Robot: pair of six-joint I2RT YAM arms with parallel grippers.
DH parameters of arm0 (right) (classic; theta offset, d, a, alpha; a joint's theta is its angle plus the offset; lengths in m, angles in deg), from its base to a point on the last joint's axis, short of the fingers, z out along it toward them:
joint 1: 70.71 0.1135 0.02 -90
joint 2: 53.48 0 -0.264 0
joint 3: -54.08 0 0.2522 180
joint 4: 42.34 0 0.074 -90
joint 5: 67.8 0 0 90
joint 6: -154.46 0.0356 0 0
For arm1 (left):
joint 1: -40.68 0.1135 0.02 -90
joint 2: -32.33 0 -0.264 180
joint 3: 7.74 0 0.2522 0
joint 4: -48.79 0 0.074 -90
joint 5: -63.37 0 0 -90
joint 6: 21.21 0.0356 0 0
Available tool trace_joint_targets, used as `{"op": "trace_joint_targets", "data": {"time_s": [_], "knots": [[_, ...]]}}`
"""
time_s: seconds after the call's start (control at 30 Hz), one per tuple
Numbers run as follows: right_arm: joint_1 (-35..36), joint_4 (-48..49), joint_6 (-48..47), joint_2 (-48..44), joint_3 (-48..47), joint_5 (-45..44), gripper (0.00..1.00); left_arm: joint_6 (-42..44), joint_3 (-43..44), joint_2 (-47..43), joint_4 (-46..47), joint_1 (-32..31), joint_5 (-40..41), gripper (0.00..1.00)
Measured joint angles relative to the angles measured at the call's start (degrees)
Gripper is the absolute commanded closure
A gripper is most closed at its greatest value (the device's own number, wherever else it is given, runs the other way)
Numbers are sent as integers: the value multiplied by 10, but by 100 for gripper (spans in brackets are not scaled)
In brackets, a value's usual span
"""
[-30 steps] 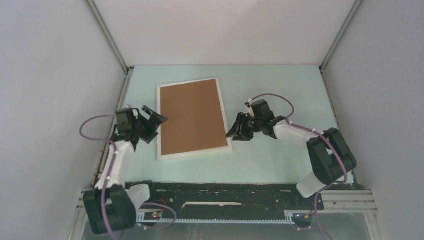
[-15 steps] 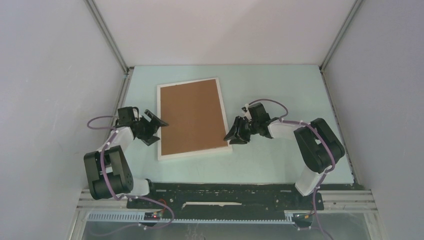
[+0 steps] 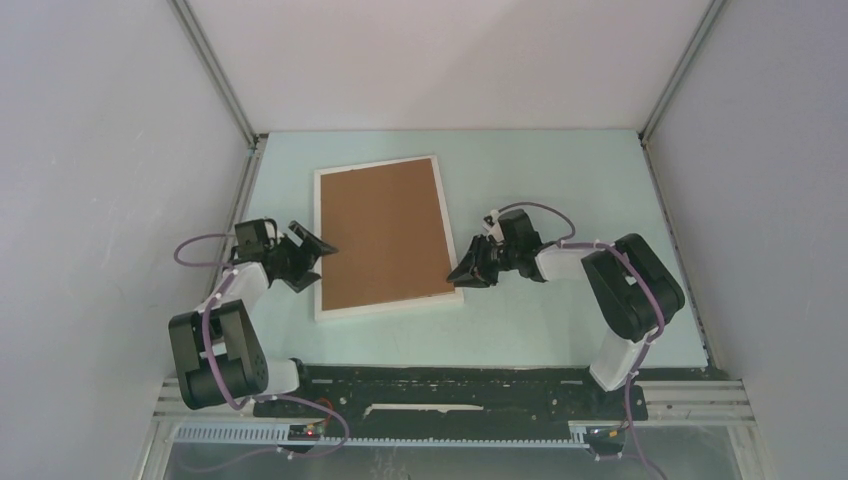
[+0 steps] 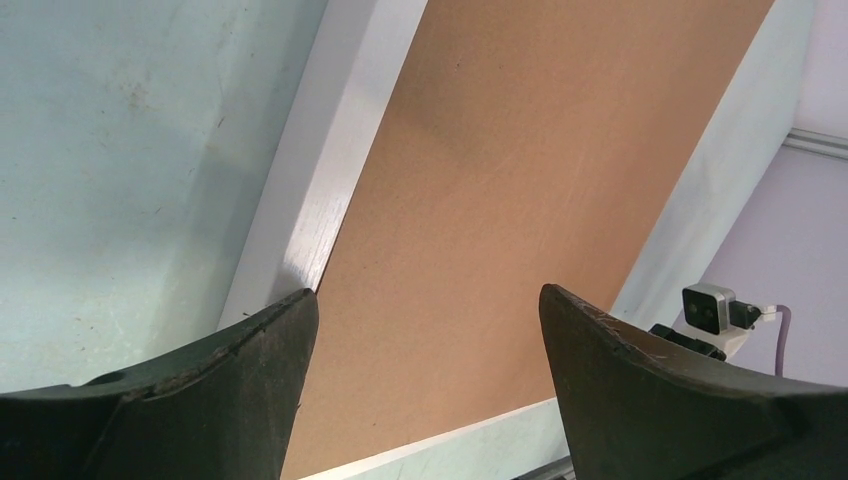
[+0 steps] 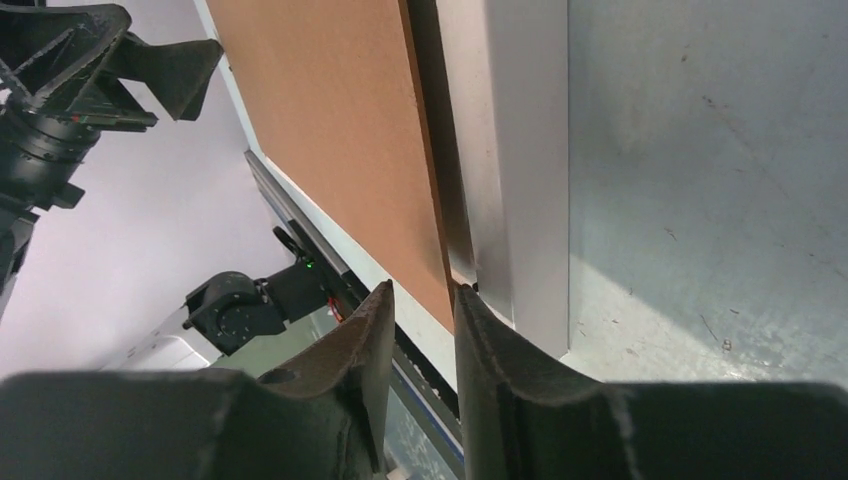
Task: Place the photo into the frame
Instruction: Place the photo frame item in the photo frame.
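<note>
From above, the frame (image 3: 390,306) is lying back-up on the table (image 3: 560,180), with the brown backing board (image 3: 385,235) sitting inside its white rim. My read is that it is lying this way so the back can be opened. The left gripper (image 3: 315,265) is hovering at the frame's left edge with its jaws wide apart, probably waiting to steady it. The right gripper (image 3: 462,275) is nosing at the near right corner.

On the left wrist camera, the left gripper (image 4: 428,300) is gaping over board (image 4: 520,150) and rim (image 4: 320,200), holding nothing.

On the right wrist camera, the right gripper (image 5: 425,295) is showing only a thin gap between its fingers. The board's edge (image 5: 320,120) is running into that gap beside the rim (image 5: 525,150). Whether it is actually pinching the board, I cannot tell.

The count is one frame, one board and two grippers. The photo is not showing in any view, so it may be lying under the board.
</note>
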Motion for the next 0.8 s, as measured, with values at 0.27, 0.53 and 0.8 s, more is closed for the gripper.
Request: {"op": "trace_joint_targets", "data": {"time_s": [0.27, 0.53, 0.8], "knots": [[16, 71, 9, -18, 18, 14, 80, 0, -12, -5, 8, 3, 0, 9], [37, 128, -19, -70, 17, 20, 69, 2, -12, -6, 15, 15, 0, 8], [49, 152, -25, -31, -49, 14, 85, 12, -12, -13, 13, 16, -3, 6]]}}
